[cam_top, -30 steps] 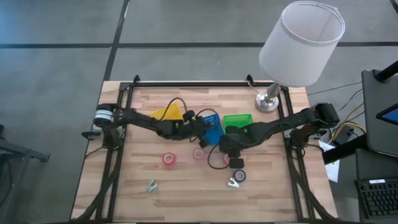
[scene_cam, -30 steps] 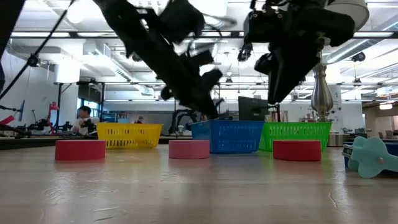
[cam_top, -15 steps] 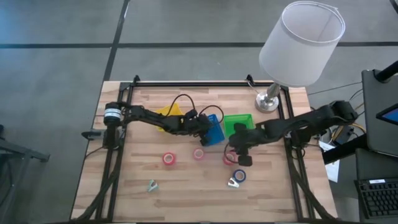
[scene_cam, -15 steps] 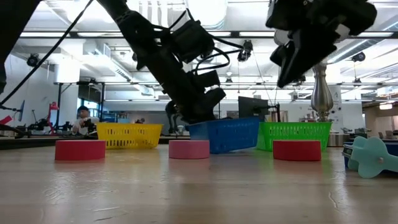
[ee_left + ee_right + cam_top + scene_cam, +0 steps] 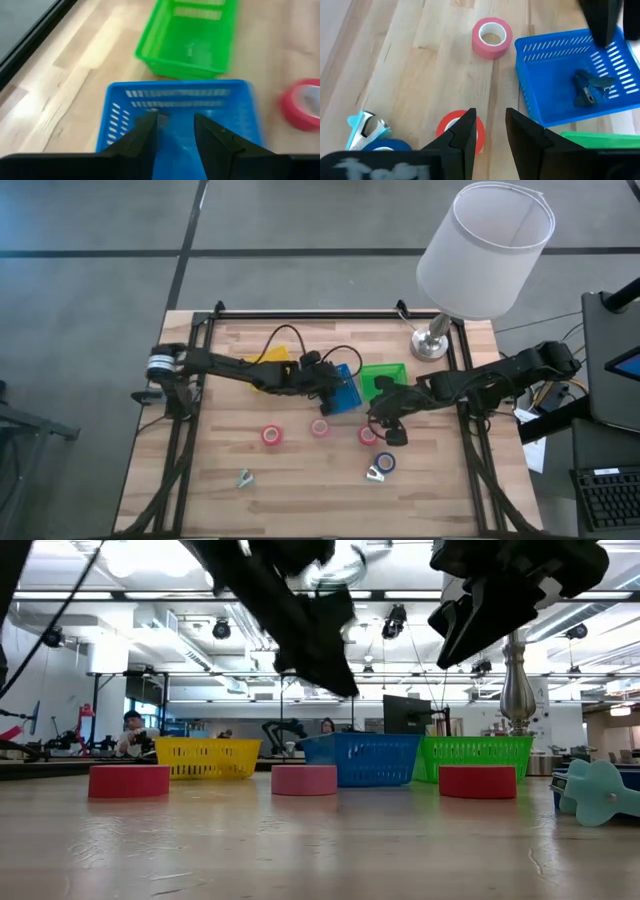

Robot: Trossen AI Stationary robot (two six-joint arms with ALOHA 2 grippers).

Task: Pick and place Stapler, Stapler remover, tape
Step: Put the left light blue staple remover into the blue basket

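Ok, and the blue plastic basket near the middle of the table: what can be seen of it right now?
The blue slotted plastic basket is rectangular and open-topped, with walls of thin vertical slats. It sits on the wooden table between the yellow basket and the green basket, skewed relative to them. A dark blue clawed object lies inside. The left gripper, fingers apart, hangs just above it; no contact is visible. A pink tape roll lies nearby on the table.
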